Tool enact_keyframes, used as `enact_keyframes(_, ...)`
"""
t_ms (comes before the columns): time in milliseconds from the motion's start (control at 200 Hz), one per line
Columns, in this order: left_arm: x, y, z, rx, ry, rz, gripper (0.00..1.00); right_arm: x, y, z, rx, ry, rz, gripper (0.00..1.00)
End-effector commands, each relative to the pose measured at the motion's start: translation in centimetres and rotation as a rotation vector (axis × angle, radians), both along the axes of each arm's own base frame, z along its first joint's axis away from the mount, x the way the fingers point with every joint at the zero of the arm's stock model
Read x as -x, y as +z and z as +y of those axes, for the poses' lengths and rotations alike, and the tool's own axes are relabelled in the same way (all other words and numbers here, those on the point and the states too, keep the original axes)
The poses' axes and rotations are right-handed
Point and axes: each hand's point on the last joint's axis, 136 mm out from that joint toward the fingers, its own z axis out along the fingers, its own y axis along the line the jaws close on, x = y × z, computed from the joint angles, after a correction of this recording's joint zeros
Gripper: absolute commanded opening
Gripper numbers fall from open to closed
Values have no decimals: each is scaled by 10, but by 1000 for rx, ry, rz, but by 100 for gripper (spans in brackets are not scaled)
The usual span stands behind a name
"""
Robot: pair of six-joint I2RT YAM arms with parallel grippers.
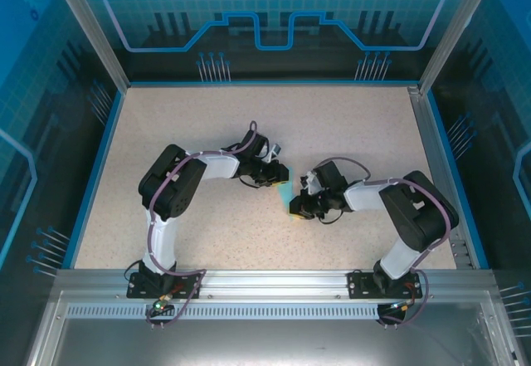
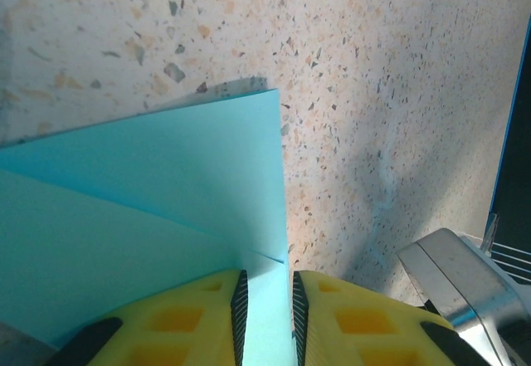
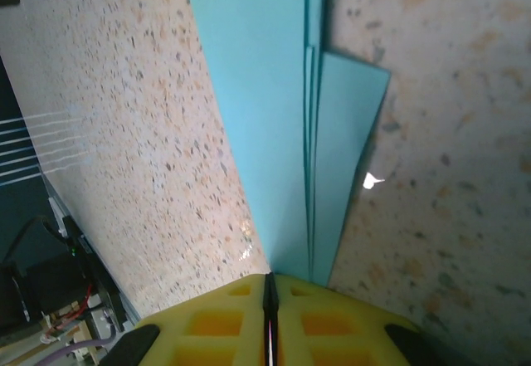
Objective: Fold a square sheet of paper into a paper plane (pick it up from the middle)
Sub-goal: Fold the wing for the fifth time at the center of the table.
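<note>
Two ends of the folded paper [image 1: 287, 194] have grippers at them over the middle of the table [image 1: 249, 125]: left gripper [image 2: 265, 290] part open at one, right gripper [image 3: 270, 290] pinching the other, its long axis running between them.

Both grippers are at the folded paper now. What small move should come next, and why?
Probably the right gripper should slide its pinch along the folded paper: the layers fan apart there, and the left gripper sits at the other end.

Lt-turquoise paper [image 3: 265, 117], part-folded w/ stacked layers, ctr of table [image 1: 207, 117].
</note>
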Motion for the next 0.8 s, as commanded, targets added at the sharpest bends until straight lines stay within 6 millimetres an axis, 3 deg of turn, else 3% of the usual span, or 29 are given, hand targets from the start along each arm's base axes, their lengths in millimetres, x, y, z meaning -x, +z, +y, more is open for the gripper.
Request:
enact_keyframes(0, 9, -33, 9, -70, 21, 79, 25, 51, -27, -22, 101, 35, 187, 11)
enact_keyframes(105, 10, -33, 10, -69, 20, 82, 26, 43, -17, -19, 101, 36, 160, 11)
enact_keyframes(345, 11, -32, 7, -64, 17, 84, 26, 10, 27, -7, 73, 23, 19, 12)
enact_keyframes(480, 11, -32, 6, -61, 16, 85, 26, -10, 43, 8, 29, 23, -25, 12)
enact_keyframes(660, 10, -30, 3, -54, 13, 81, 26, -28, 32, 24, -5, 7, -4, 12)
enact_keyframes(795, 9, -28, 2, -50, 11, 79, 27, -21, 2, 20, 40, 8, 66, 11)
